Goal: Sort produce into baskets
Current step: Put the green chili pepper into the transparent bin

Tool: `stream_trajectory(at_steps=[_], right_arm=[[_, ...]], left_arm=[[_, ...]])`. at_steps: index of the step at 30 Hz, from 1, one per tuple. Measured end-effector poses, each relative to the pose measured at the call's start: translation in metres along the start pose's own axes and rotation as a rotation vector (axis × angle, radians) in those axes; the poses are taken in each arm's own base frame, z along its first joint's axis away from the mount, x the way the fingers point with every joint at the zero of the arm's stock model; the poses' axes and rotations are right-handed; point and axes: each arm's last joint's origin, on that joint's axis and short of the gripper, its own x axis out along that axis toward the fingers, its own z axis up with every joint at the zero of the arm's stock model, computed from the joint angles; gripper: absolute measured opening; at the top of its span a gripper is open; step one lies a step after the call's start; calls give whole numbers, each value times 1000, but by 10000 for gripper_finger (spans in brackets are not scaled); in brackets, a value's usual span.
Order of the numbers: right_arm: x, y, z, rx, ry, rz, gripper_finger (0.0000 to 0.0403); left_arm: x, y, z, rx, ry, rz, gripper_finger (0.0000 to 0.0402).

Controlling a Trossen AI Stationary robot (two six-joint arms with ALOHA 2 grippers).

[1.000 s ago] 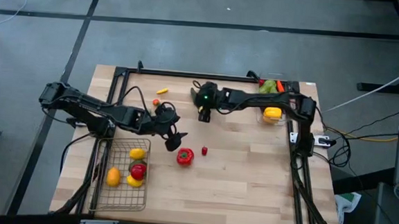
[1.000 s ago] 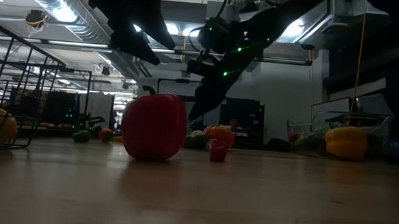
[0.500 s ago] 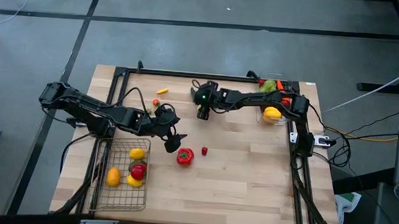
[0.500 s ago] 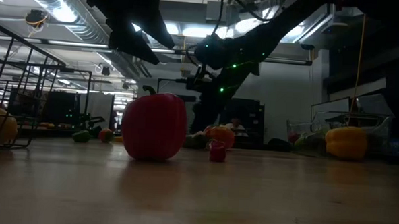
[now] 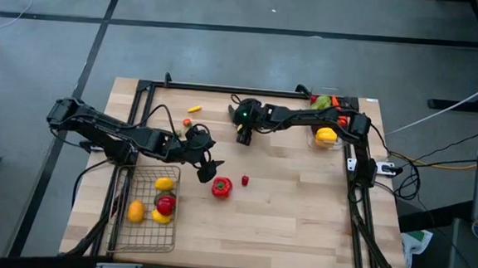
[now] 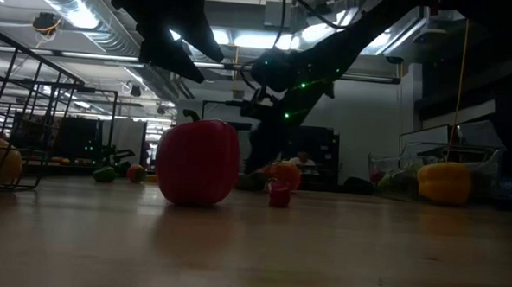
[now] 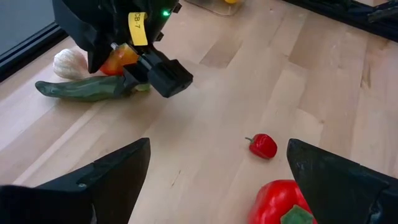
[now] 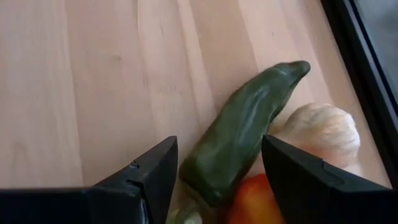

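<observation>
Lowering the right gripper (image 8: 214, 186) squarely over the green pepper (image 8: 242, 134) is what this step seems to ask of you: its two fingers straddle the pepper's stem end, part open, closed on nothing yet. Keep the pepper centred, because a pale garlic bulb (image 8: 323, 134) and an orange-red piece (image 8: 255, 202) lie touching it and could get pinched or knocked along. Your left gripper (image 7: 217, 177) hangs wide open and empty above the red bell pepper (image 5: 222, 186), with a tiny red piece (image 5: 244, 180) just beside it. Five pieces already lie in the wire basket (image 5: 144, 240) near the left arm, and the clear bin (image 5: 325, 143) at the right side holds a yellow pepper (image 5: 326, 136)
</observation>
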Motion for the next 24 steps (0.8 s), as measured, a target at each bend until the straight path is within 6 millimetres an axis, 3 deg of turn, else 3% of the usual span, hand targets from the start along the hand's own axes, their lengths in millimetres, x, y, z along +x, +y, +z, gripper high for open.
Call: stream_trajectory(at_steps=[8, 15, 24], right_arm=[[1, -7, -4, 18, 25, 1, 232], [5, -3, -6, 15, 23, 63, 232], [7, 2, -7, -8, 46, 18, 232]], left_arm=[[-1, -2, -1, 5, 1, -6, 375], [-4, -7, -4, 20, 3, -26, 375], [-6, -11, -6, 33, 5, -43, 375]])
